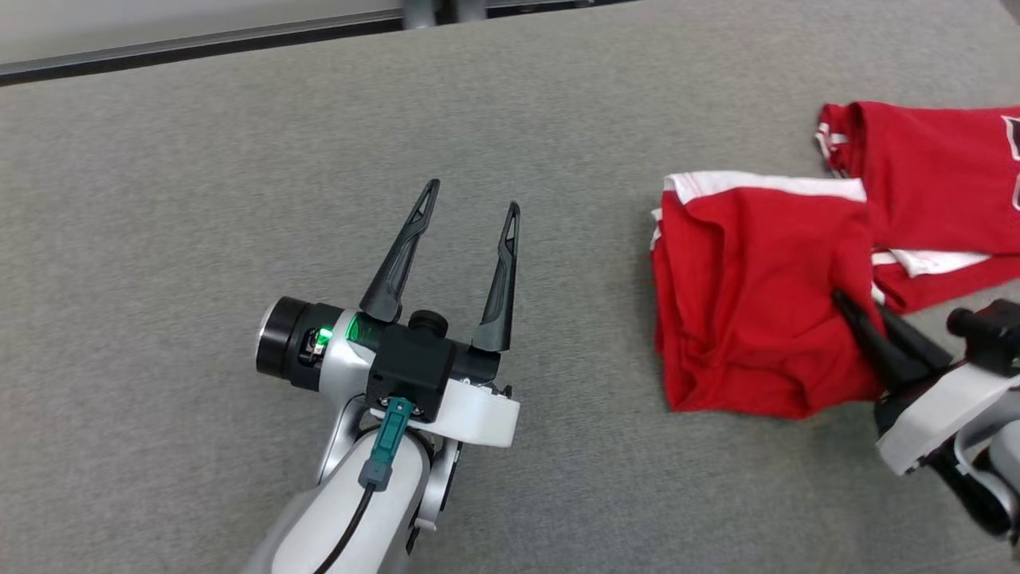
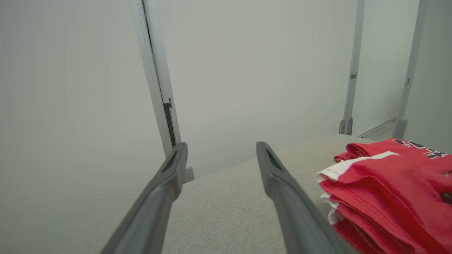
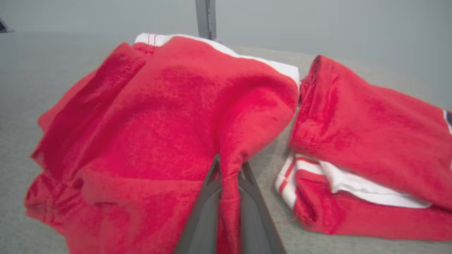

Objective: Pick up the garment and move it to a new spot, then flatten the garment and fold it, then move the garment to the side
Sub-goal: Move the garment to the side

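The garment [image 1: 757, 303] is red with white trim and lies bunched on the grey table at the right. A second red part [image 1: 932, 175] stretches toward the right edge. My right gripper [image 1: 845, 303] is shut on a fold of the garment [image 3: 226, 148], and the cloth is pinched between its dark fingers [image 3: 208, 197] and pulled up into a ridge. My left gripper [image 1: 472, 199] stands open over bare table, well left of the garment, with nothing between its fingers. In the left wrist view the garment [image 2: 388, 187] lies to the right of the left gripper [image 2: 220, 150].
The grey fabric-covered table [image 1: 239, 159] runs wide to the left and front. Its far edge [image 1: 199, 44] meets a pale wall with metal frame posts [image 2: 155, 77].
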